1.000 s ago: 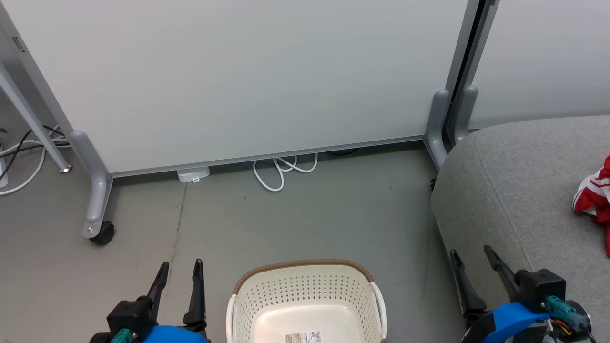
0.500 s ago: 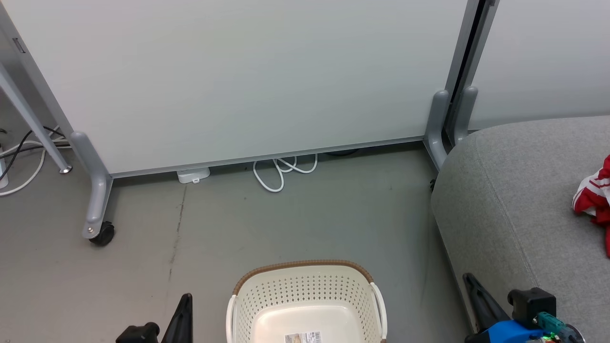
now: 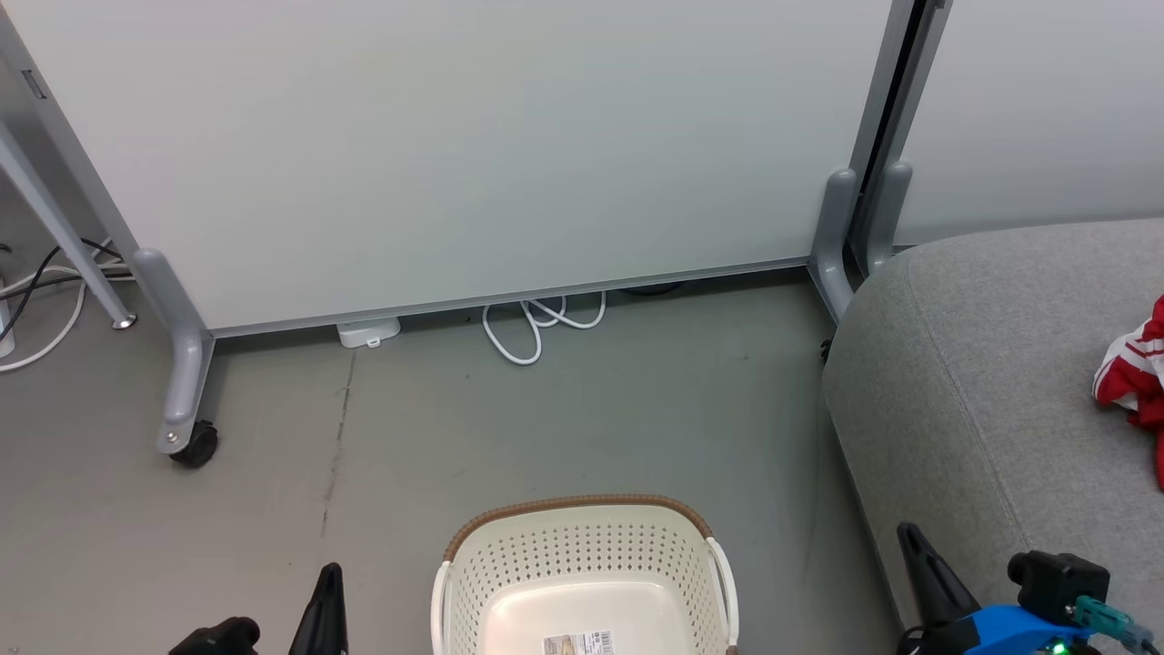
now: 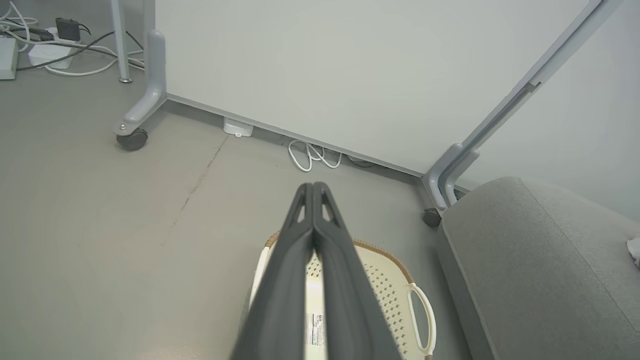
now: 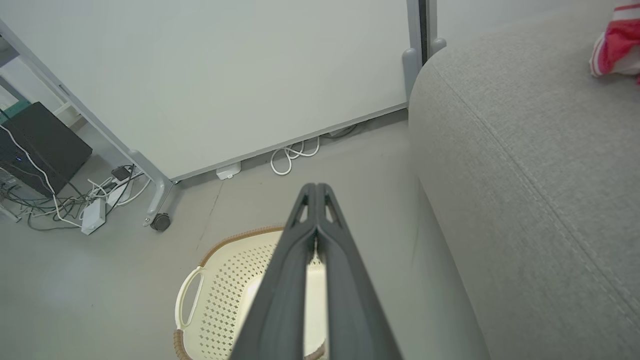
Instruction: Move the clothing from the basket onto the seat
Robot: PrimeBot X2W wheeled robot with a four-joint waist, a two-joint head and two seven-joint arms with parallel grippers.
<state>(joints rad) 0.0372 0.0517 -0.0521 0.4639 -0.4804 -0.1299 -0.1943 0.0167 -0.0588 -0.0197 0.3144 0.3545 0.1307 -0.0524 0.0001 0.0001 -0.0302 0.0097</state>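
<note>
now my left gripper [image 4: 313, 190] and right gripper [image 5: 316, 190] have clenched empty, retreating; cream perforated basket [image 3: 577, 502] bare, red-and-white clothing [image 3: 1132, 373] on grey upholstered seat [image 3: 982, 364]: seemingly done.

Red-white clothing [image 3: 1135, 377] lies crumpled on the grey seat [image 3: 982, 382]; cream basket [image 3: 582, 548] stands empty.

Red on grey, cream on grey.
The clothing [image 3: 1130, 375] is bright red with thin white stripes; the seat [image 3: 982, 364] is plain grey fabric; the basket [image 3: 582, 549] is cream-white, perforated, with a brown woven-look rim; the floor [image 3: 546, 428] is grey, the cable [image 3: 535, 329] white.
</note>
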